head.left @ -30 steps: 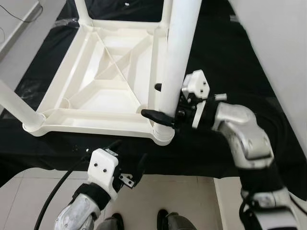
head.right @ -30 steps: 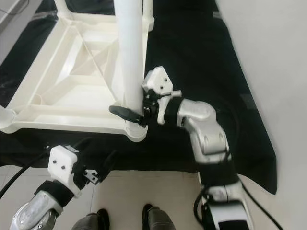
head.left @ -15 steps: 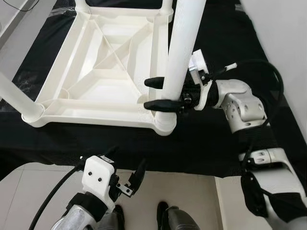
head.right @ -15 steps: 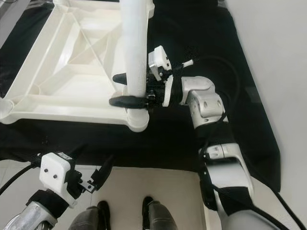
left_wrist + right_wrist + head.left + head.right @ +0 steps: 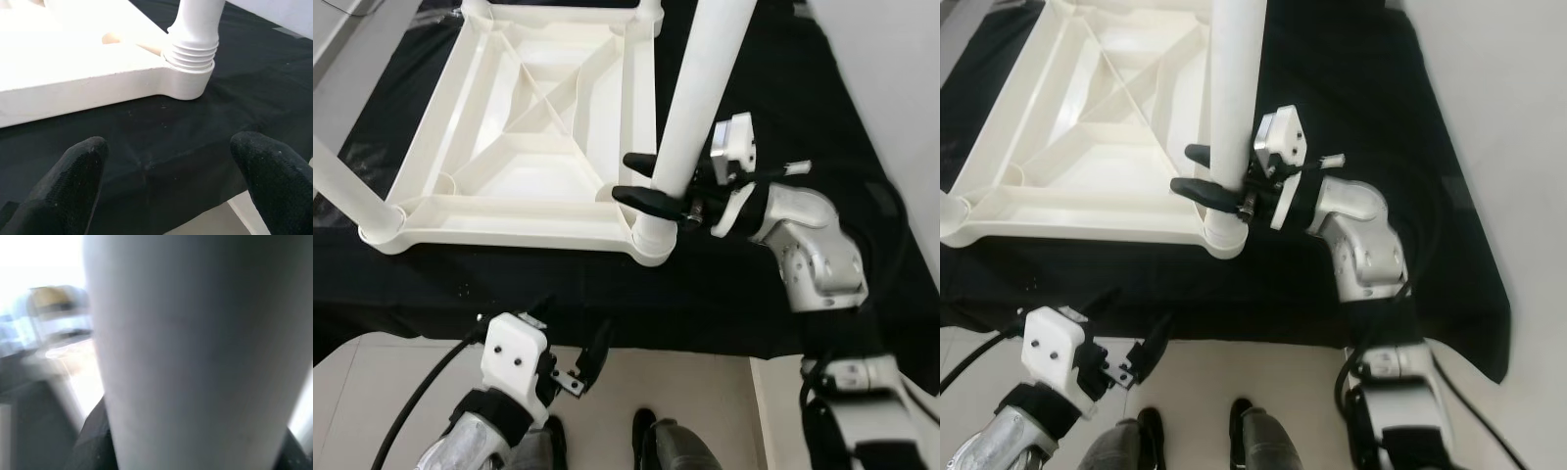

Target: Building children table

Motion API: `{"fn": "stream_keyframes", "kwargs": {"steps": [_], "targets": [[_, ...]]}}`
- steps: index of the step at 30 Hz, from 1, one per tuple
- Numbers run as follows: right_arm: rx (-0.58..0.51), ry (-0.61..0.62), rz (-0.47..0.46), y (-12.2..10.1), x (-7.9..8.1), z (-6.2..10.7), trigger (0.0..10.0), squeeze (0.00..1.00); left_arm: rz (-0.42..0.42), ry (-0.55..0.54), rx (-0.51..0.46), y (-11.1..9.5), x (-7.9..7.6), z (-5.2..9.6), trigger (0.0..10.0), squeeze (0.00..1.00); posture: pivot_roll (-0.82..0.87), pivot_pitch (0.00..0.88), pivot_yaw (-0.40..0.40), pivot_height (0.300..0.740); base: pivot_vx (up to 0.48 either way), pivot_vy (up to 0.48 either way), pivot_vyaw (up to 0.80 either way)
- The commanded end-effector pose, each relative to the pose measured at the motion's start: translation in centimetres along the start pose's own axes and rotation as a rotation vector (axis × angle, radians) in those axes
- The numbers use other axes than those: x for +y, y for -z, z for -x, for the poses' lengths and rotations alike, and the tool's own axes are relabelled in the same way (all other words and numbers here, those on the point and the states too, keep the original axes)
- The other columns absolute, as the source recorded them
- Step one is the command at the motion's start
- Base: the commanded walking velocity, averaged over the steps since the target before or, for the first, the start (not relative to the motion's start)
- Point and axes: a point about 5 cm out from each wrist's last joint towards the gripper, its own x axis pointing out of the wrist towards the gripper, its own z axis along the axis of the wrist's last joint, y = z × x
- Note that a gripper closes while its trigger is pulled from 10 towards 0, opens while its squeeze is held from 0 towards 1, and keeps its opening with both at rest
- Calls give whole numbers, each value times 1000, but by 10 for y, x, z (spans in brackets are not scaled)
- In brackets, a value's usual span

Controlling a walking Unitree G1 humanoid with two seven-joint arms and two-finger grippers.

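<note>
A white plastic table top (image 5: 509, 211) lies upside down on a black cloth (image 5: 724, 294). A white table leg (image 5: 700, 88) stands upright in its near right corner socket (image 5: 651, 245). My right gripper (image 5: 626, 176) reaches in from the right and is shut on this leg just above the socket, one black finger on each side. The leg (image 5: 195, 352) is close and blurred in the right wrist view. My left gripper (image 5: 573, 333) hangs open below the cloth's front edge, holding nothing. Its wrist view looks at the threaded leg base (image 5: 193, 49) between its fingers (image 5: 80, 166).
Another leg (image 5: 342, 196) stands at the near left corner, and two more (image 5: 651, 10) rise at the far corners. A pale wall (image 5: 901, 88) borders the cloth on the right. Tiled floor (image 5: 391, 392) and my feet (image 5: 646, 446) lie below the cloth's front edge.
The right wrist has turned around the leg while its fingers stay on it just above the socket. The left gripper has sunk a little and stays open. The head camera shifted slightly.
</note>
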Motion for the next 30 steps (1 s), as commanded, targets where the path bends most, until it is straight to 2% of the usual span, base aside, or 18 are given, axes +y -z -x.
{"fn": "stream_keyframes", "kwargs": {"steps": [1,2,3,4,5,7,9,10,12,13,16,17,20,21,22,24,25,30], "targets": [[279,156,-60,46,-8,15,0,0,9,6,32,6,0,3,10000,0,46,325,-61,740,0,0,0],[343,309,-86,57,11,27,0,0,7,8,31,6,1,1,10000,0,46,322,-56,740,0,0,0],[370,389,-107,61,30,30,0,0,3,15,28,7,2,-1,10000,0,33,310,-48,740,0,0,0],[350,394,-128,60,41,21,0,0,0,20,26,8,3,-4,10000,0,30,298,-43,740,0,0,0],[350,394,-128,60,41,21,0,0,0,20,26,8,3,-4,10000,0,30,298,-43,740,0,0,0],[280,341,-167,52,50,-3,0,0,-4,25,23,9,4,-8,10000,0,31,286,-45,740,0,0,0],[261,329,-178,48,50,-10,0,0,-5,24,22,10,5,-9,10000,0,34,276,-47,740,0,0,0],[241,299,-192,40,49,-20,10000,0,-8,21,21,11,6,-11,10000,0,39,268,-51,740,0,0,0],[232,284,-203,37,48,-21,10000,0,-10,18,20,11,7,-11,10000,0,39,268,-51,740,0,0,0],[204,241,-227,32,50,-22,10000,412,-11,15,18,11,8,-12,10000,0,41,269,-52,740,0,0,0],[184,214,-242,28,51,-21,10000,412,-12,13,17,11,8,-12,10000,0,42,269,-54,740,0,0,0],[157,143,-251,24,51,-21,10000,1000,-13,13,16,11,8,-12,10000,0,44,271,-59,740,0,0,0],[-17,-138,-216,-2,36,-18,10000,1000,-14,14,11,10,7,-12,10000,0,53,275,-65,740,0,0,0],[-17,-138,-216,-2,36,-18,10000,1000,-14,14,11,10,7,-12,10000,0,53,275,-65,740,0,0,0],[-42,-267,-127,-10,21,-14,10000,1000,-14,15,9,10,6,-12,10000,0,57,276,-68,740,0,0,0],[-14,-375,-51,-10,8,-11,10000,1000,-13,15,8,10,5,-11,10000,0,64,278,-70,740,0,0,0],[-7,-433,-29,-11,3,-10,10000,35,-13,15,8,9,4,-10,10000,0,72,284,-72,740,0,0,0],[-9,-573,-28,-19,-14,-12,10000,0,-11,13,12,8,2,-6,10000,0,91,297,-72,740,0,0,0]]}}
